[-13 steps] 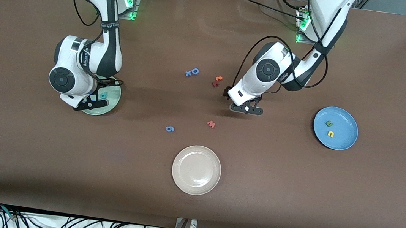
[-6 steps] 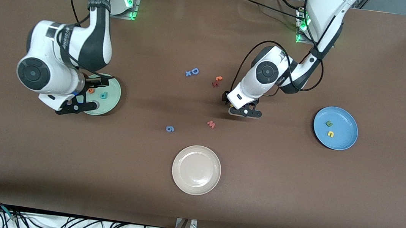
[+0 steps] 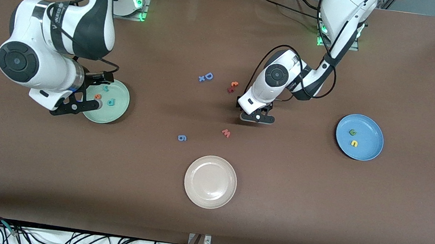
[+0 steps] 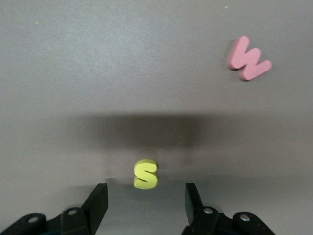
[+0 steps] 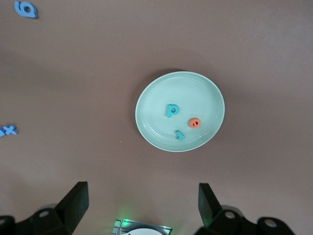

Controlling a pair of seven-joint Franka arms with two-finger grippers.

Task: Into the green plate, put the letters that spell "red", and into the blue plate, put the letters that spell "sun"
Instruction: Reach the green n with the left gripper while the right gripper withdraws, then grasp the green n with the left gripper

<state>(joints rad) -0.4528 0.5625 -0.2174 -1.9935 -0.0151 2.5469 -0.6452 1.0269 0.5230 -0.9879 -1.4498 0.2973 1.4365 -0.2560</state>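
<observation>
A yellow "s" [image 4: 145,174] lies on the brown table between the fingers of my left gripper [image 4: 145,192], which is open and low around it without touching. In the front view that gripper [image 3: 257,118] hides the "s". The blue plate [image 3: 369,133] holds the green "u" [image 3: 352,132] and yellow "n" [image 3: 354,143]. The green plate [image 3: 115,113] holds the orange "e" [image 3: 98,96], teal "d" [image 3: 110,102] and teal "r" [image 3: 105,88]. My right gripper [image 3: 76,106] hangs open and empty at that plate's edge, high above it.
A reddish "w" [image 3: 226,133] lies near the left gripper, nearer the front camera. An orange "t" [image 3: 234,84] and a dark red letter [image 3: 230,90] lie just farther off. Blue "D" [image 3: 208,76], "x" [image 3: 202,79] and "g" [image 3: 182,137] are mid-table, with a cream plate [image 3: 210,181] in front.
The right arm has risen and drawn back from over the green plate toward its end of the table. The left gripper has sunk toward the table and its fingers have narrowed.
</observation>
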